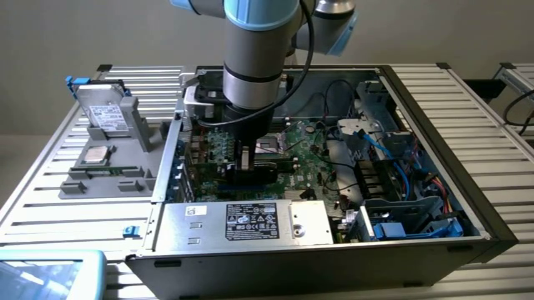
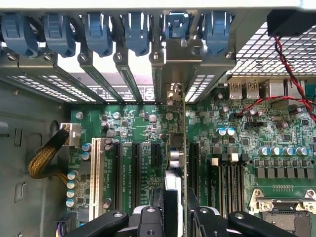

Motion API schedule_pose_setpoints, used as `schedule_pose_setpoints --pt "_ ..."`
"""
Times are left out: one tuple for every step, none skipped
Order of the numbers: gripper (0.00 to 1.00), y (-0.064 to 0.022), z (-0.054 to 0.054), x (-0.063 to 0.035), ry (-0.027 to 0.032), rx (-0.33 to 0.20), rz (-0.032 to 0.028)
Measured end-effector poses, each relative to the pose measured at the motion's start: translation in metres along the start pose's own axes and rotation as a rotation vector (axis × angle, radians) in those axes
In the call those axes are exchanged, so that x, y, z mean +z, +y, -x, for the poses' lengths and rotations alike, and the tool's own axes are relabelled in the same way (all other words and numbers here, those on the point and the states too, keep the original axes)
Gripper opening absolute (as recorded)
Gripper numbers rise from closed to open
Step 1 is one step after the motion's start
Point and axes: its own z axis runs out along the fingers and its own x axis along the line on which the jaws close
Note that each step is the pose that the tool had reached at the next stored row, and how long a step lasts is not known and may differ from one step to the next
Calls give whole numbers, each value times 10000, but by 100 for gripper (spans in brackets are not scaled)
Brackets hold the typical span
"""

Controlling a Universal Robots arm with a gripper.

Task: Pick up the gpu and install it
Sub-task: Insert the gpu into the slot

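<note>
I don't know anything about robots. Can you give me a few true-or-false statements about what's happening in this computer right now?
1. The arm reaches down into the open computer case. True.
2. The jaws are empty. False: they grip the gpu, seen edge-on between them.
3. The gpu lies flat on the grey tray. False: it stands upright over the expansion slots of the motherboard, inside the case.
4. A silver hard drive rests on the grey tray outside the case. True.
5. Red clips line the rear slot openings. False: the clips are blue.
</note>
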Motion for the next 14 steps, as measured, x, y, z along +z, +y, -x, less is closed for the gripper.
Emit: schedule_pose_setpoints --pt "28 4 1 3 9 5 0" --pt "28 7 1 3 15 9 1" --pt "28 8 1 4 14 9 -1" --pt "28 10 1 4 15 13 -2" --pt "28 12 2 4 19 16 -6" --pt "28 12 2 5 24 17 -5" --pt "28 12 4 6 25 19 -5" --pt "28 12 5 6 27 19 -5" --pt "28 12 8 7 28 19 -5" --pt "28 12 10 7 30 20 -4" --pt "28 12 11 7 29 19 -4" --pt "28 12 11 7 30 19 -4" --pt "28 12 11 8 30 19 -5" --pt "28 12 12 8 31 20 -5"
